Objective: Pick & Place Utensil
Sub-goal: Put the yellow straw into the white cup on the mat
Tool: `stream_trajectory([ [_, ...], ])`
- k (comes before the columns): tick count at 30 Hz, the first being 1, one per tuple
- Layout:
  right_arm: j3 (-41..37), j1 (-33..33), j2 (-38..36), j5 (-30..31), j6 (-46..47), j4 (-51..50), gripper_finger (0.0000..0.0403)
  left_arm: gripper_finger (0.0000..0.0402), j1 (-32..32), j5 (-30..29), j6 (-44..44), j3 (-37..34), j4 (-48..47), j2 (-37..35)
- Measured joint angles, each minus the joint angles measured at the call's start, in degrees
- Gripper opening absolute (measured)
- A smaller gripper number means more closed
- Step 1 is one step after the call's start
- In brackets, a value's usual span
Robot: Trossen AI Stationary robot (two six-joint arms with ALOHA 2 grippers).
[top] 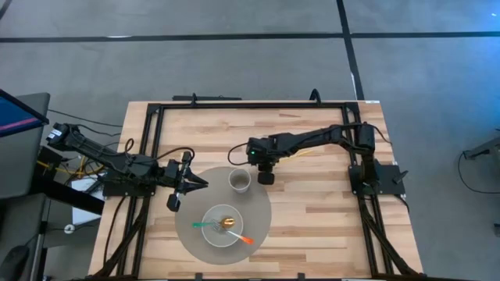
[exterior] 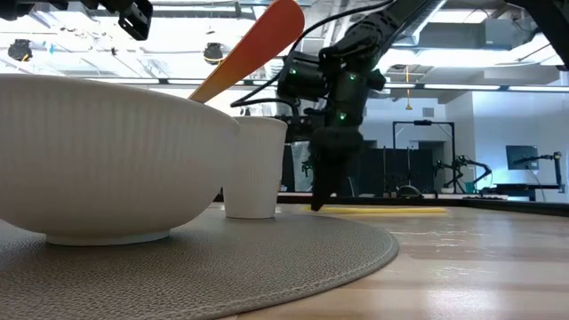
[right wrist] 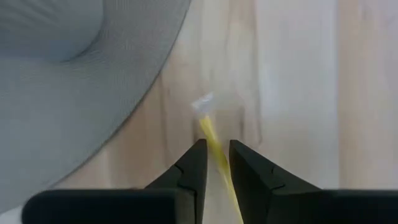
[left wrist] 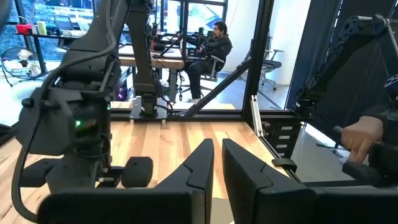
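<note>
High view: at 9 o'clock on the worktop [top: 328,226] the left gripper [top: 199,183] hangs with its fingers nearly together, holding nothing. At 6 o'clock a round grey mat [top: 258,222] carries a white bowl [top: 209,236] with 2 utensils and, at its 12 o'clock, a white cup [top: 239,182]. Just right, the right gripper [right wrist: 216,163] is down on the worktop, its fingers part open around a yellow utensil [right wrist: 210,138].

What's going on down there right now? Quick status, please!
Right hand down on the table, fingers closing around a yellow utensil beside the grey mat. Left hand waiting at the mat's edge. Bowl already holds utensils. Nothing in the way.
</note>
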Motion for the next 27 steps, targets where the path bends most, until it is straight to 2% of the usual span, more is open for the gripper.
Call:
stream_trajectory([
  [9,-2.8,-0.7,-0.3,0.9,-3.8,5.1,0.0059,0.0034,0.0,0.0,0.0,0.0,0.0,0.0],
  [15,-2.8,-1.2,-0.2,0.8,-3.3,5.8,0.0008,0.0034,0.0,0.0,0.0,0.0,0.0,0.0],
  [22,-2.8,-0.7,-0.7,1.3,6.0,4.3,0.0003,0.0034,0.0,0.0,0.0,0.0,0.0,0.0],
  [27,0.2,1.4,-4.4,1.5,12.0,-7.2,0.0003,0.0034,0.0,0.0,0.0,0.0,-0.4,0.0],
])
